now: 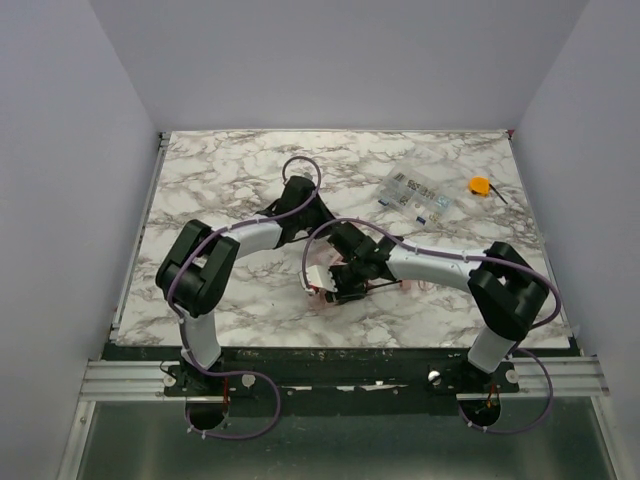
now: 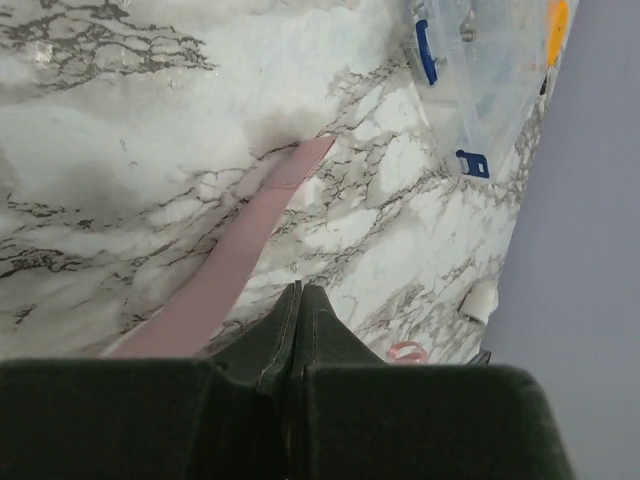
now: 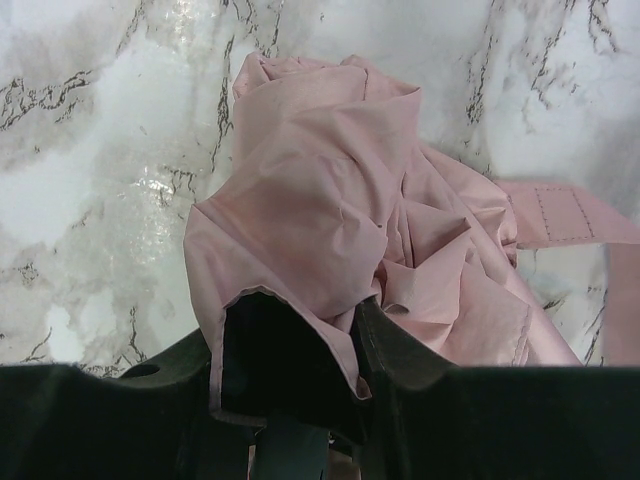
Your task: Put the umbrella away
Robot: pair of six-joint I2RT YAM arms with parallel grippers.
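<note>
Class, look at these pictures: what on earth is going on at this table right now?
Two robot arms are working on a pale pink umbrella in the middle of the marble table. The right gripper is closed on the bunched fabric. The left gripper is shut, with the umbrella's pink strap running just beside its fingertips; whether it pinches the strap cannot be told. The umbrella is not yet put away.

umbrella point(image 3: 330, 230): plain pale pink fabric, darker pink in the folds
strap point(image 2: 225, 265): dusty pink, plain
table point(image 1: 230, 170): white marble pattern, grey and black veins
box point(image 1: 418, 190): clear plastic, small parts inside, blue latches
small round thing point(image 1: 480, 185): orange
arms point(image 1: 430, 265): black joints, white links
walls point(image 1: 60, 150): plain pale lavender-grey
</note>
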